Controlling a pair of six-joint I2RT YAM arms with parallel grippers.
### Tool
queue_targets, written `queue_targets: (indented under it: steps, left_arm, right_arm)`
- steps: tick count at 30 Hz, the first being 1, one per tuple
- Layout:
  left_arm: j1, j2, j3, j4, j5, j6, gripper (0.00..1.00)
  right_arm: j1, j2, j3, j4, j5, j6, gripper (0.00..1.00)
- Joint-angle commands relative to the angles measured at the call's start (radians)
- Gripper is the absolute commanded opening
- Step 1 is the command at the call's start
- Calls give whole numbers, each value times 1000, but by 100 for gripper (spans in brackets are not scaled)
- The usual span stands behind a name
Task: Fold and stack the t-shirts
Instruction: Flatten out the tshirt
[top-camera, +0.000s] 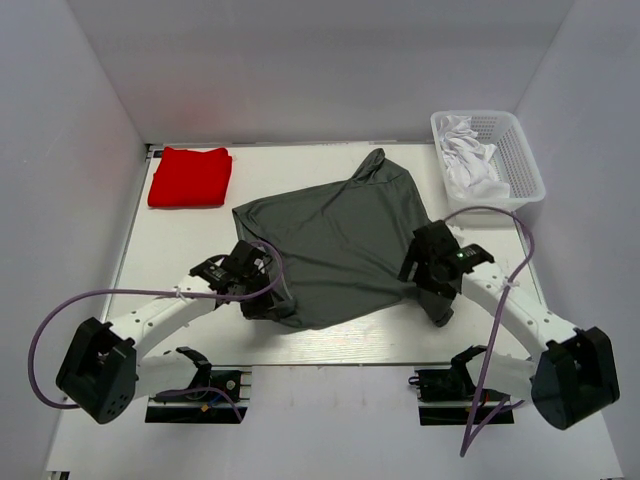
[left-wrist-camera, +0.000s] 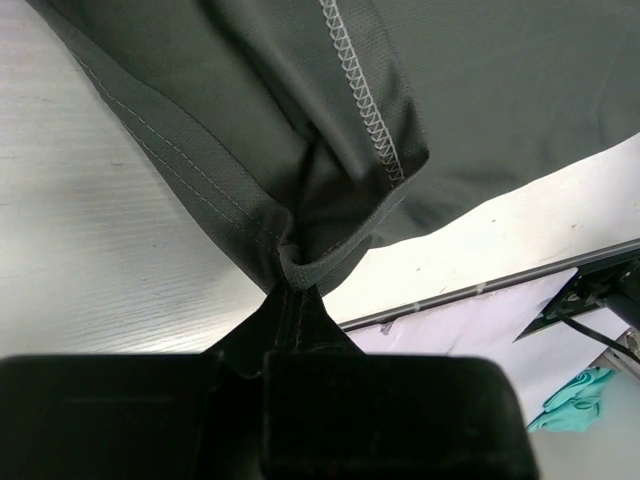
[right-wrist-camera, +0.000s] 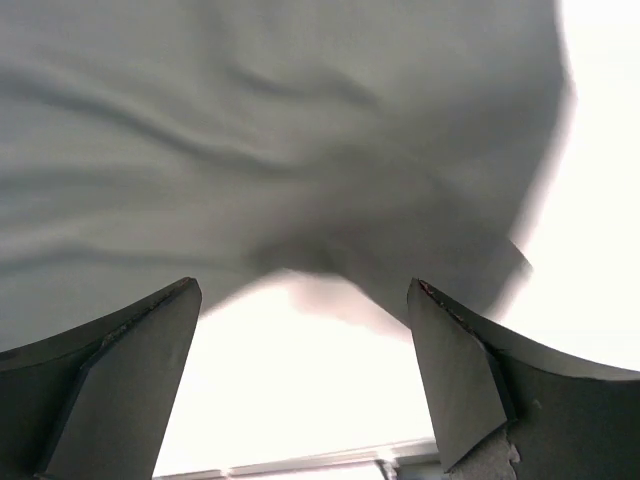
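The dark charcoal grey t-shirt (top-camera: 335, 240) lies spread, rumpled, across the middle of the table. My left gripper (top-camera: 262, 290) is shut on its near-left hem, and in the left wrist view the stitched fabric (left-wrist-camera: 330, 170) bunches into the pinch of that gripper (left-wrist-camera: 295, 300). My right gripper (top-camera: 425, 285) stands open at the shirt's near-right edge; the right wrist view has its jaws wide apart around bare table, the gripper (right-wrist-camera: 305, 300) just short of the blurred grey cloth (right-wrist-camera: 250, 130). The red t-shirt (top-camera: 190, 177) lies folded at the far left.
A white basket (top-camera: 520, 150) holding white cloth (top-camera: 470, 160) stands at the far right corner. The table's near edge (top-camera: 330, 362) runs just behind both grippers. Purple cables loop from each arm. White walls close in the sides and back.
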Motion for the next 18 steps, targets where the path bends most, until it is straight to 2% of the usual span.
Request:
queue_targets:
  steps: [1,5,7,10,13,14,18]
  left_arm:
    - [4,-40,23,20,-22,-10,0]
    - [4,-72,32,8,-53,-10,0]
    - [4,-103,52,-4,-73,-10,0]
    - [4,-115,52,-4,-90,-10,0]
    - [4,-133,52,-4,-108,-19,0]
    - [4,-134,52,-4,-117,-28,0]
    - [4,-134,52,6,-118,-28,0]
  right_arm:
    - [-29,-81,-74,-198,73,173,89]
    - [-82,-117,-138,-264,54,263,89]
    - [-104,-114,-152,-328,77,330,79]
    - [-127,-144,-161,-362,106,392,72]
    - [-151,-179,-187,-354,174,429,72]
    - [-154,-184,-190,-344,204,418,76]
    - [-181,-155,-184,-135,186,244,82]
